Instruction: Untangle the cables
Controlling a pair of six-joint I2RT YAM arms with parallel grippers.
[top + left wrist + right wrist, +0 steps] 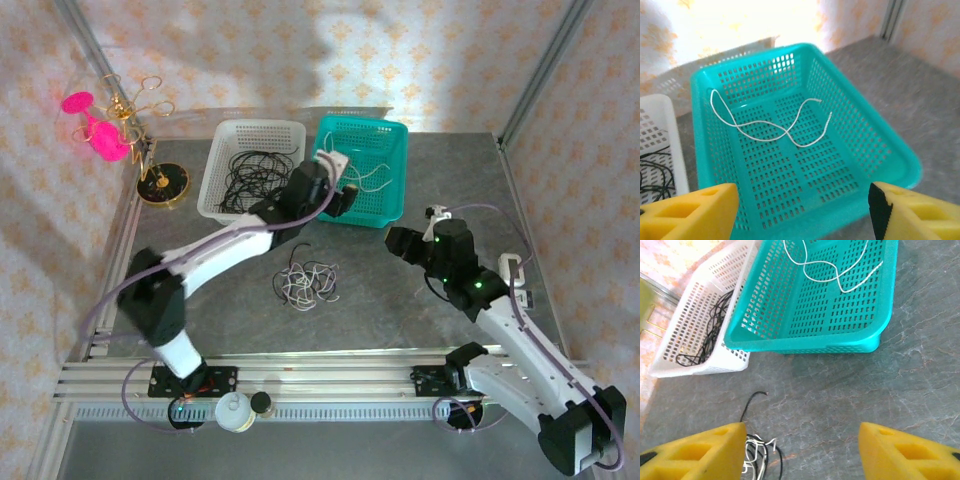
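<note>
Beneath the left gripper (802,212) we note the teal basket (905,160), with one whitish cable (765,136) lying loose on its floor. The jaws stand apart with nothing between them.

The right gripper (802,450) is likewise spread and empty, over bare table (880,390).

The tangle (307,285) of black and whitish cords sits on the table. From the right gripper it lies low and just inside the left finger. From the left gripper it lies back toward the arm's base, behind the fingers.

The clump is roughly round, with no clear long axis. One black end (756,396) strays from it toward the baskets.

In the top view both grippers look about equally far from it. We judge the right better placed, since the tangle is in its wrist view.
</note>
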